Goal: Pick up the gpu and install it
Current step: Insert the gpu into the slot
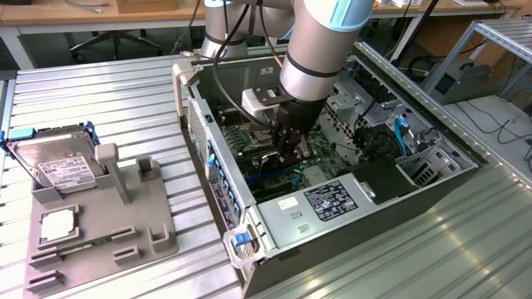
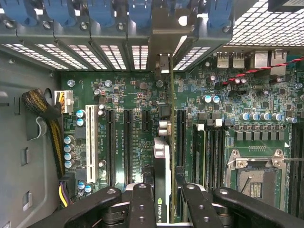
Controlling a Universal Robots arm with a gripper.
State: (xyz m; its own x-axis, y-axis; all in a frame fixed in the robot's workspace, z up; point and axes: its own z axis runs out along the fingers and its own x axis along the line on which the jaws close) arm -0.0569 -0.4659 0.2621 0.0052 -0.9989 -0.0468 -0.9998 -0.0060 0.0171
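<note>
While the gpu (image 2: 161,166) shows edge-on in the wrist view, it stands upright between the fingers of the gripper (image 2: 164,197). They are clenched on its two flat faces, so the gripper is grasping the card, not released. Its long axis runs away from the gripper along the black expansion slots (image 2: 128,142) toward the case's rear wall. There its pale bracket (image 2: 164,61) sits at the row of vented slot covers (image 2: 109,54) and blue latches (image 2: 99,12). The card hangs directly under the wrist, parallel to the slots and lined up between two of the long black ones. Whether its lower edge is already in a slot I cannot tell.

A white slot (image 2: 90,142) lies well apart on one side and the open CPU socket (image 2: 251,171) on the other, all on the green motherboard (image 2: 223,118). In the exterior view the arm (image 1: 316,56) reaches down into the open computer case (image 1: 332,243), low over the board.

Writing: the card carries a green NVIDIA mark, readable near the fingers. The power supply label (image 1: 328,199) has print too small to read — same for the white label on the hard drive (image 1: 57,167). That drive stands in the grey holder (image 1: 99,249) at the exterior view's left, well apart from the case.
</note>
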